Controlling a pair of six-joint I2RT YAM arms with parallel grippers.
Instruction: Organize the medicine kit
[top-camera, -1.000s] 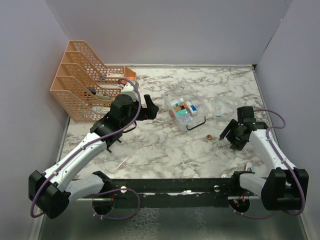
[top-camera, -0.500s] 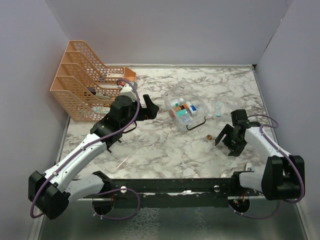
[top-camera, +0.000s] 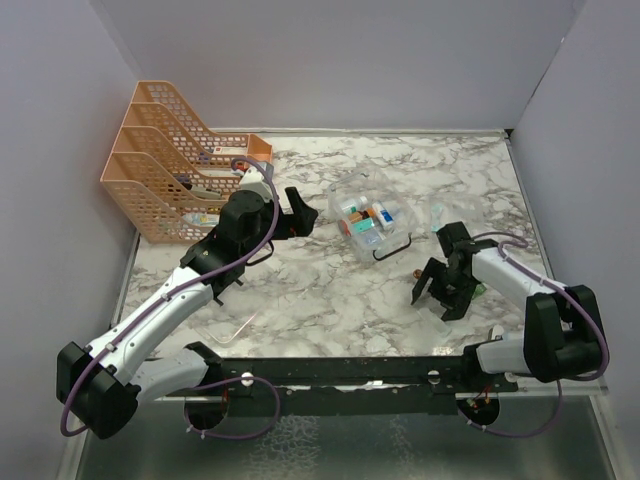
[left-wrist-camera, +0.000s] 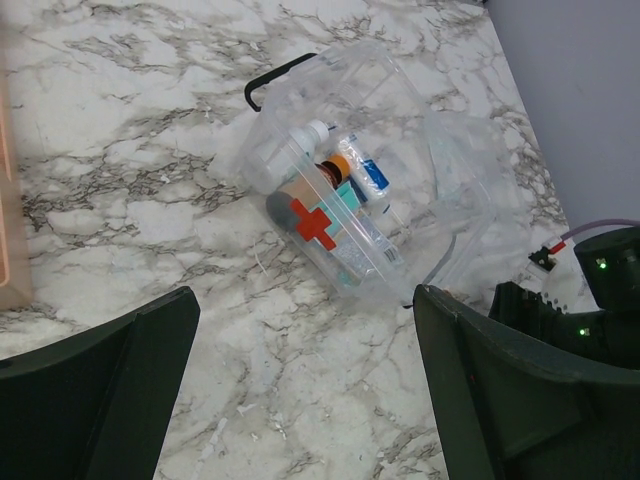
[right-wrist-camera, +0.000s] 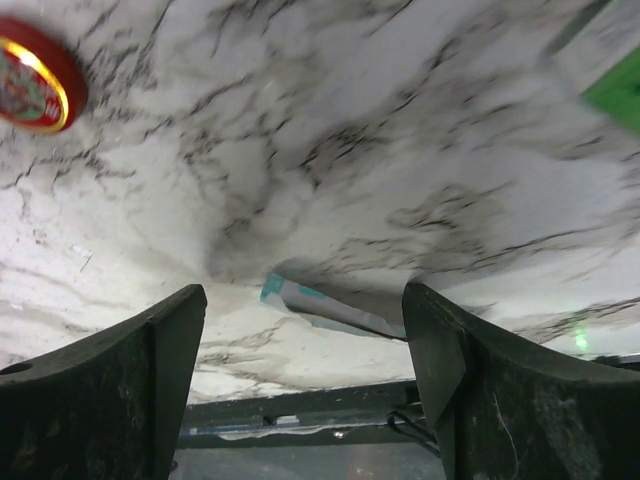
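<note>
The clear medicine kit box (top-camera: 368, 222) with a black handle stands mid-table and holds several small bottles and packs. It also shows in the left wrist view (left-wrist-camera: 330, 205), with its clear lid (left-wrist-camera: 470, 190) beside it. My left gripper (top-camera: 296, 213) is open and empty, just left of the box; in its own view (left-wrist-camera: 305, 400) the box lies beyond the fingers. My right gripper (top-camera: 436, 292) is open, low over the table. In its own view (right-wrist-camera: 303, 380) a flat teal-and-white sachet (right-wrist-camera: 330, 305) lies between the fingers. A small round red tin (top-camera: 418, 273) lies just beyond it (right-wrist-camera: 30, 75).
Orange mesh file trays (top-camera: 178, 170) stand at the back left. A thin clear item (top-camera: 228, 328) lies near the front left. A green-marked pack (top-camera: 481, 290) lies beside the right gripper. Grey walls close three sides; a black rail (top-camera: 340, 372) runs along the front.
My right gripper has swung left and toward the front edge, coming down over the sachet near the red tin. The left arm has barely moved.
</note>
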